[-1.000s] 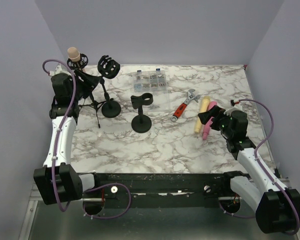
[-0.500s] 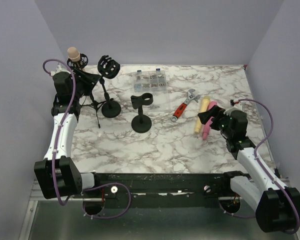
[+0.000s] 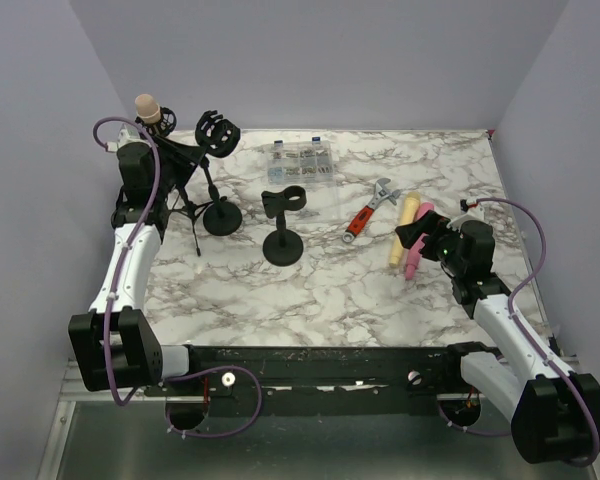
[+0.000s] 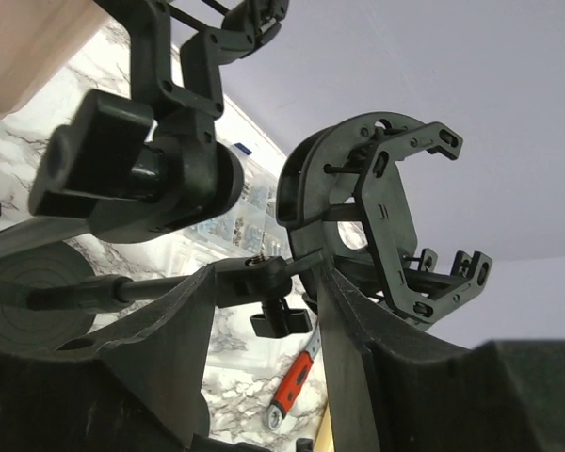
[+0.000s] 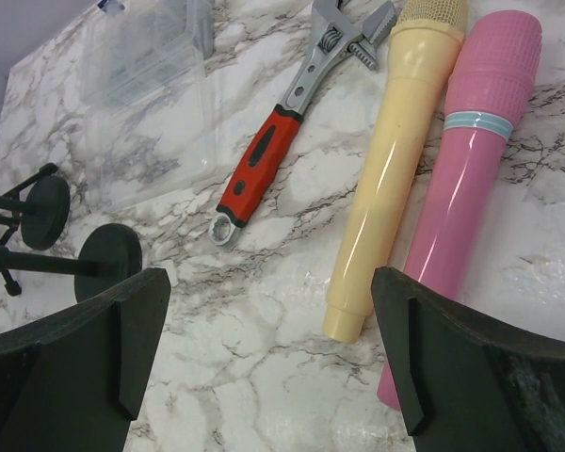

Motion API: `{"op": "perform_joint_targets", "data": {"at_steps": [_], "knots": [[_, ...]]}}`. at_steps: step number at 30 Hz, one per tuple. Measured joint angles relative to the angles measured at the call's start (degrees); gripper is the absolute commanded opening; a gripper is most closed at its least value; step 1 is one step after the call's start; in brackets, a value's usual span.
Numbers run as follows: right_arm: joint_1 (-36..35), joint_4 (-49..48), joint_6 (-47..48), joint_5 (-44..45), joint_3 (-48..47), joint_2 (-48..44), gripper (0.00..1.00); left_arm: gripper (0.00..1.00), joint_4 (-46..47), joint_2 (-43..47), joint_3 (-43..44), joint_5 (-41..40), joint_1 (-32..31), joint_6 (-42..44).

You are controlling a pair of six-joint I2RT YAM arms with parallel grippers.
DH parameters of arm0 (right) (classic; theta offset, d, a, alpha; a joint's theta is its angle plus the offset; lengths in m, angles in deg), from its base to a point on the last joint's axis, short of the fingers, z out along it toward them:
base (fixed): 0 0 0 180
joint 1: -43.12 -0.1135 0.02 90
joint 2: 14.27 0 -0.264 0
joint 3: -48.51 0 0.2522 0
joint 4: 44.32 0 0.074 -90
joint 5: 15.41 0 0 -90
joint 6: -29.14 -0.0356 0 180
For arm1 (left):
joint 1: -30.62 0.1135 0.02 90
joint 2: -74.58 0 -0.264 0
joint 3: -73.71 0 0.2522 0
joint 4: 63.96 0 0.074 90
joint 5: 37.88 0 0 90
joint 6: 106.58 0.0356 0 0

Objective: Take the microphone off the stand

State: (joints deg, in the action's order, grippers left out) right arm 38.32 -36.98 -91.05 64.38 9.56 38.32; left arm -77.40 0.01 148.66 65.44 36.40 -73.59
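A beige microphone [image 3: 147, 106] sits upright in the black shock mount of a tripod stand [image 3: 187, 208] at the table's far left. It fills the top left corner of the left wrist view [image 4: 28, 47]. My left gripper [image 3: 185, 157] is open right beside that stand, just below the microphone. In the left wrist view its fingers [image 4: 169, 348] straddle a black swivel joint [image 4: 264, 278] without closing on it. My right gripper [image 3: 412, 238] is open and empty, low over the table by a yellow microphone [image 5: 395, 141] and a pink microphone [image 5: 461, 188].
An empty shock-mount stand [image 3: 218, 135] on a round base and a short clip stand [image 3: 283, 222] are near the left gripper. A red-handled wrench [image 3: 370, 210] and a clear parts box [image 3: 302, 160] lie mid-table. Walls close in on both sides.
My left arm has shifted a little to the right, toward the stands. The right arm and the microphones have not moved.
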Motion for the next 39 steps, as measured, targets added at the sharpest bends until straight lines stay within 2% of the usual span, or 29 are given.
{"op": "perform_joint_targets", "data": {"at_steps": [17, 27, 39], "knots": [[0.0, 0.0, 0.0, 0.0, 0.0, 0.0, 0.97, 0.38, 3.4, -0.8, -1.6, -6.7, -2.6, 3.1], [0.0, 0.0, 0.0, 0.0, 0.0, 0.0, 0.97, 0.36, 9.9, 1.0, -6.3, -13.8, -5.7, 5.6], [0.0, 0.0, 0.0, 0.0, 0.3, 0.0, 0.97, 0.35, 18.6, 2.7, -12.8, -18.2, -8.8, 6.0]]}}
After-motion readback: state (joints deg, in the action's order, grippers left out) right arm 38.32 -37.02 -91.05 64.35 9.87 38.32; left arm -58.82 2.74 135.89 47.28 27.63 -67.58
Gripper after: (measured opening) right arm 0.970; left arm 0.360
